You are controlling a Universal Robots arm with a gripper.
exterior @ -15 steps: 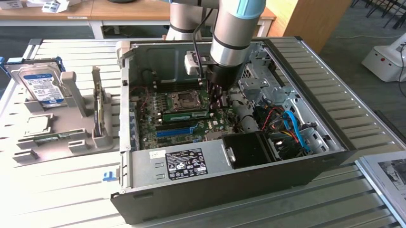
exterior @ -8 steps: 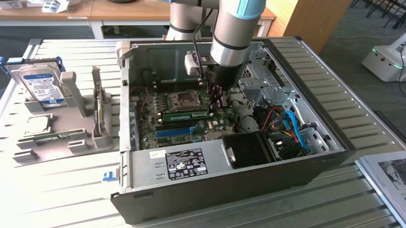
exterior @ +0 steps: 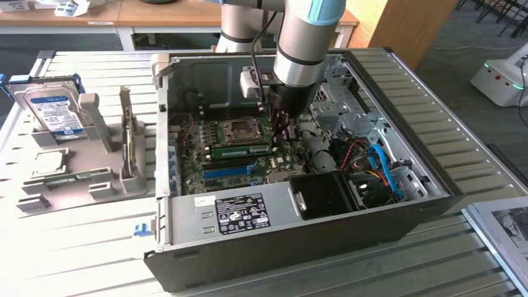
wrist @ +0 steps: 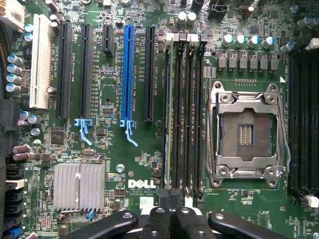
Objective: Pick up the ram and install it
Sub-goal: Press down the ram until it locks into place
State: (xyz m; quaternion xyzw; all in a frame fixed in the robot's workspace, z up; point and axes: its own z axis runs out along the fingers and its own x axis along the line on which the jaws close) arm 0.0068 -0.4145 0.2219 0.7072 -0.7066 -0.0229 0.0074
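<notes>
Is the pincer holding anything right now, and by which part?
Nothing is held. The pincer is shut with nothing between its tips, and the ram stands seated on the board beside the processor socket.

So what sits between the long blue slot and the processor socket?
In the wrist view: a black expansion slot, then the bank of memory slots, with the ram standing in the one nearest the blue slot. The exterior view agrees.
</notes>
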